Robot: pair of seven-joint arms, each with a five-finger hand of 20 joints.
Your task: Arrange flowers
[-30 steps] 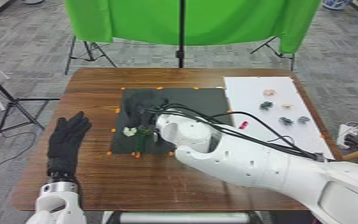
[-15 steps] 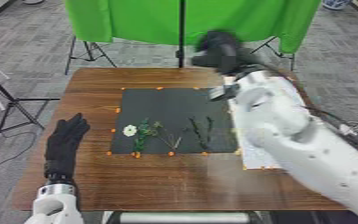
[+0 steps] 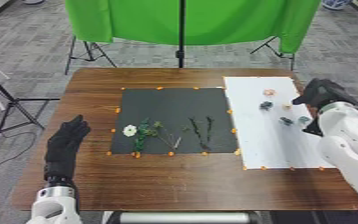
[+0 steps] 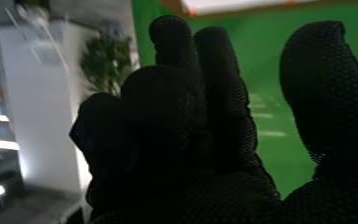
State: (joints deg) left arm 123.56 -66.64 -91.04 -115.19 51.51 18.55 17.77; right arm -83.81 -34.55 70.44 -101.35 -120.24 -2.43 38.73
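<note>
While the right hand is released | 5 flower heads | near, to its left | on white sheet

Room over the black mat's far half, the white sheet's near half and the table's front strip — in the way: white flower and stems nearer front, flower heads farther up the sheet, left hand left of mat, right hand at sheet's right edge.

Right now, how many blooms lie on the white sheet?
5: a pink bloom farthest, a dark bloom nearer, a yellowish bloom right of it, two greyish blooms nearest; the right hand could hide more.
</note>
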